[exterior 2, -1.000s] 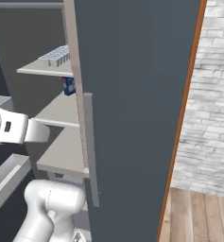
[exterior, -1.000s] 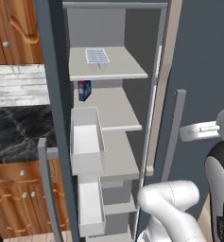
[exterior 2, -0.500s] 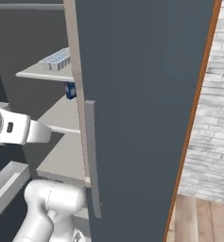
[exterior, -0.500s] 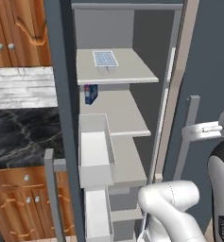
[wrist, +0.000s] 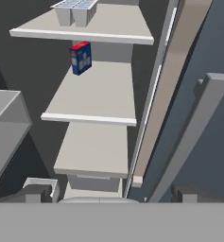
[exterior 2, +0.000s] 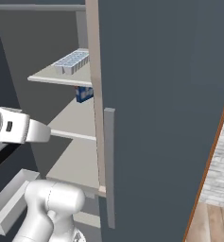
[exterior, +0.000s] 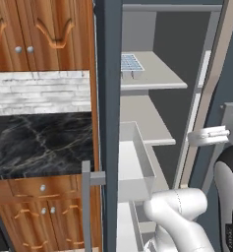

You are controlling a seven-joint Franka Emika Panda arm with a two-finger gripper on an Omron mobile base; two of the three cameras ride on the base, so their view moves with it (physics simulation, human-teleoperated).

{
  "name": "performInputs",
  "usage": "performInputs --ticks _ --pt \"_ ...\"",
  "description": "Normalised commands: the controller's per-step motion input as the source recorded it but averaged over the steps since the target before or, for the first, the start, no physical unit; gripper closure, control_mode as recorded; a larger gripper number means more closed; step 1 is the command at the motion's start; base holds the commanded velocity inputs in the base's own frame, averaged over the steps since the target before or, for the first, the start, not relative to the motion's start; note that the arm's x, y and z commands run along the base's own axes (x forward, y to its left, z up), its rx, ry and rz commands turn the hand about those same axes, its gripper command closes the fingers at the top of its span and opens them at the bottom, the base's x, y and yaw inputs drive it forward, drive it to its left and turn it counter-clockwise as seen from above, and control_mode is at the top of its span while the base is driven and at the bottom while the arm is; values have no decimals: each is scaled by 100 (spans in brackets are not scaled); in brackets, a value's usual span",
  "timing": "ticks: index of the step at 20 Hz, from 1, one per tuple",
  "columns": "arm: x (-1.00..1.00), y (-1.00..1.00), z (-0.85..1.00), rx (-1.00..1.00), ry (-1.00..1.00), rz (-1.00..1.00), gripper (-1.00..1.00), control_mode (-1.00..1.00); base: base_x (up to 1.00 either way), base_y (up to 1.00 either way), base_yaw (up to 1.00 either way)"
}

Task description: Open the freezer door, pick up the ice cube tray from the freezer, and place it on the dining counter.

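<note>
On the top shelf: we see the ice cube tray (wrist: 74,10) inside the freezer (exterior: 160,78), above the blue box (wrist: 81,57).
Gripper (wrist: 111,193): fingers spread wide, nothing held.
Risk: we judge the door bin (exterior: 132,165) and the plain door's handle (wrist: 191,132) crowd the reach; clipping either could skew approach.
Tray look: white, pale blue cells.

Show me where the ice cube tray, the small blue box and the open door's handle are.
ice cube tray (exterior: 131,63): left base view, on its grid of cells.
blue box (wrist: 81,58): hand view, on its front face.
door handle (exterior: 87,206): left base view, on the vertical bar.
</note>
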Motion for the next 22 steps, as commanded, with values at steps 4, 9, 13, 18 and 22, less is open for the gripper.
performInputs --ticks 4,9,13,18,22 --pt "0 0 0 0 0 0 -100 100 58 3 2" --pt "0 0 0 0 0 0 -100 100 39 1 3" --pt "0 0 0 0 0 0 -100 -100 0 0 0" --pt "1 6 23 -1 2 6 -100 -100 0 0 0" --pt "1 7 62 -7 0 15 -100 -100 0 0 0"
